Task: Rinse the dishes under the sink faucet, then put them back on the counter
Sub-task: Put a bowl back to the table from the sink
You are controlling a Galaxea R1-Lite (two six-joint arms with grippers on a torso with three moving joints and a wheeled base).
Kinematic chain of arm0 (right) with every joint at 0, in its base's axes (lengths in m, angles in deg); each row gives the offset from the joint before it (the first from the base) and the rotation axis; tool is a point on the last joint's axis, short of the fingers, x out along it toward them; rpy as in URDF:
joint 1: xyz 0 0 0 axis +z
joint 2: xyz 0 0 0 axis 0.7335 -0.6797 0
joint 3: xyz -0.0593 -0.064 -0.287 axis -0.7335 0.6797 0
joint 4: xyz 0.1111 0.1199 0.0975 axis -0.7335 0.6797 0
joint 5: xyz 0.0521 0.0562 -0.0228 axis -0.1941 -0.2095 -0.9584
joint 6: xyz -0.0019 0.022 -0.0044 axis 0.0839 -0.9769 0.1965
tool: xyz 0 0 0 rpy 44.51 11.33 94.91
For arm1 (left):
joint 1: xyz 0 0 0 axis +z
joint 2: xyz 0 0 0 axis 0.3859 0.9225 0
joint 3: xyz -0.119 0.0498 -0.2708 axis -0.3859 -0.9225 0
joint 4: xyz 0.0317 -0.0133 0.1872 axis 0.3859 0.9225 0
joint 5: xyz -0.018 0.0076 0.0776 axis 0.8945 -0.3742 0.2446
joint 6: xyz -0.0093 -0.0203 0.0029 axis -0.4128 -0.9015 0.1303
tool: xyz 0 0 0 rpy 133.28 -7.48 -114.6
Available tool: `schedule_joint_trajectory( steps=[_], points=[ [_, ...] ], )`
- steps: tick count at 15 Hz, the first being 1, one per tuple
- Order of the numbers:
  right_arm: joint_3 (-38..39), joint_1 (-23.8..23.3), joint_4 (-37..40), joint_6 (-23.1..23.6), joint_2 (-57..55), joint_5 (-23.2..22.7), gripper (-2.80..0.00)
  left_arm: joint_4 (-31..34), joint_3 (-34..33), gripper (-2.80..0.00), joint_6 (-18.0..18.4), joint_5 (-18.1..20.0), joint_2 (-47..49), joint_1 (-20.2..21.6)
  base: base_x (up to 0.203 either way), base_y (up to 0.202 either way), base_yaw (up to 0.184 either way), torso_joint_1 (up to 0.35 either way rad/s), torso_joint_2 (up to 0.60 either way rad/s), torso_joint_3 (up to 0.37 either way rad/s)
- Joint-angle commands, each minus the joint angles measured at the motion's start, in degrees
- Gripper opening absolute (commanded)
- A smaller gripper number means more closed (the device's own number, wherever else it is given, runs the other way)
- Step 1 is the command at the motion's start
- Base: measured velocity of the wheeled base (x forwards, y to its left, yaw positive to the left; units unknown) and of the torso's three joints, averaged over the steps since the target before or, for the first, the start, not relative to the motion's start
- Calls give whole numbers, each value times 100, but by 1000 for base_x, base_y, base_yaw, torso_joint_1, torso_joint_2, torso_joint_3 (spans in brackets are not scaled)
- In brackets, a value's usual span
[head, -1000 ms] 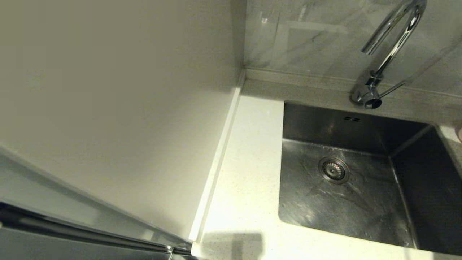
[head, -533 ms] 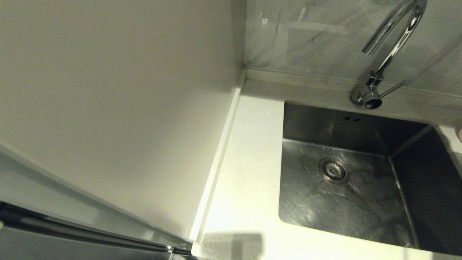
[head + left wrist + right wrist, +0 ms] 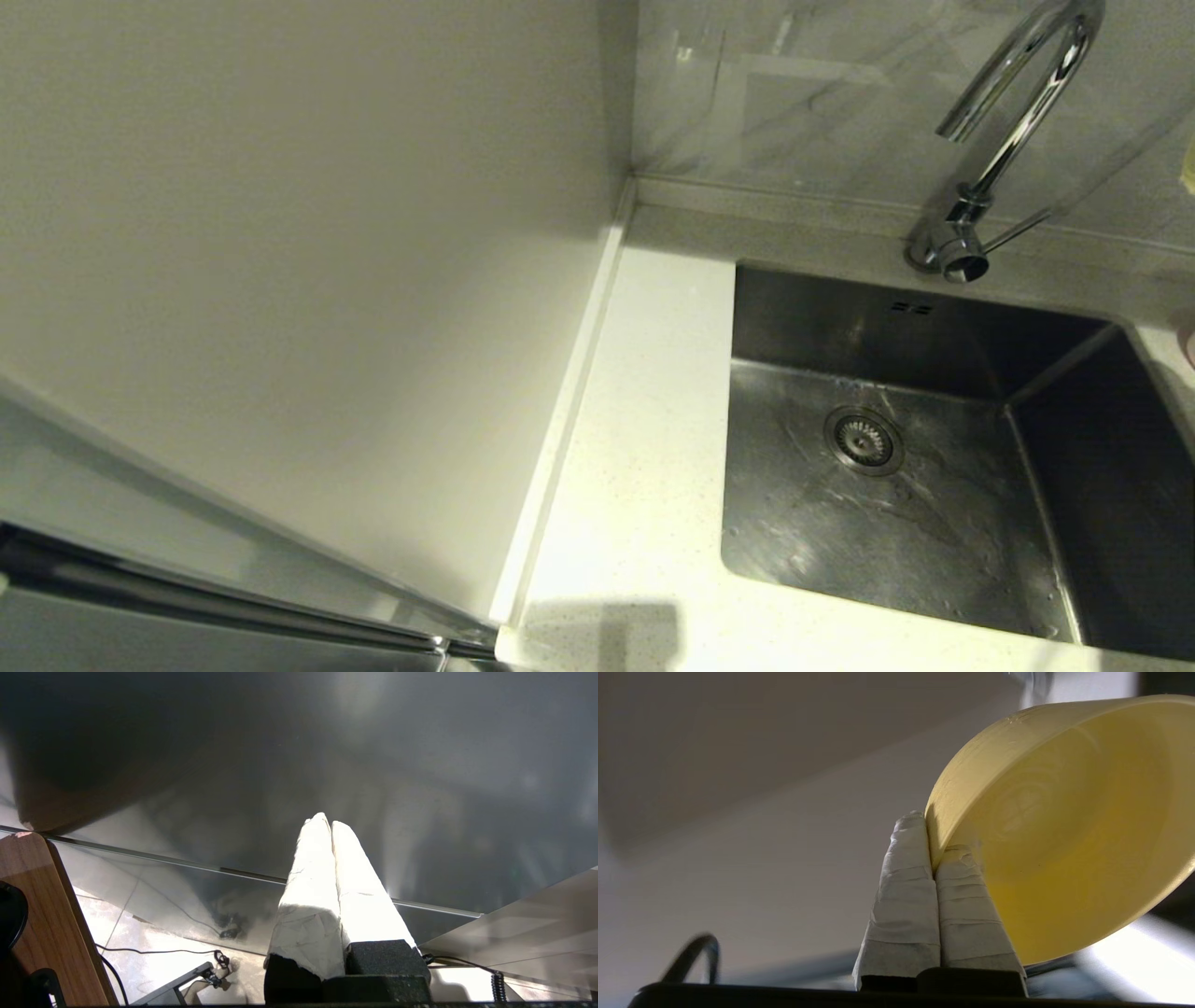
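Right gripper (image 3: pixel 930 840) pinches the yellow bowl's (image 3: pixel 1064 826) rim, out past the sink's (image 3: pixel 1064 523) right edge; faucet (image 3: pixel 1018 112) lies leftward.

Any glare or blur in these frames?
Head view: glare on the counter, streaky reflections in the sink. Left wrist view: left gripper blown out white. Right wrist view: background smeared, yellow bowl sharp in the right gripper.

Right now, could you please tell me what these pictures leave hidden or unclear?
- Head view: the right gripper lies outside the frame; the pale yellow-green plastic bowl shows only as an edge sliver.
- Head view: the tall chrome gooseneck faucet is cut by the top edge.
- Right wrist view: the background is blurred.
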Motion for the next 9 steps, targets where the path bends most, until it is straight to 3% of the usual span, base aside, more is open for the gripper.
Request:
schedule_joint_trajectory(
  steps=[1, 5, 9],
  points=[
    [-166, 234, 2818, -48, 138, -60, -280, -4, -18, -280, -2, 0, 0, 1, 0, 0, 0, 0, 0, 0],
    [-847, 613, 4546, -86, 63, -60, -280, -4, -18, -280, -2, 0, 0, 1, 0, 0, 0, 0, 0, 0],
    [-643, 943, 5119, -91, -176, -60, -280, -4, -18, -280, -2, 0, 0, 1, 0, 0, 0, 0, 0, 0]
  ],
)
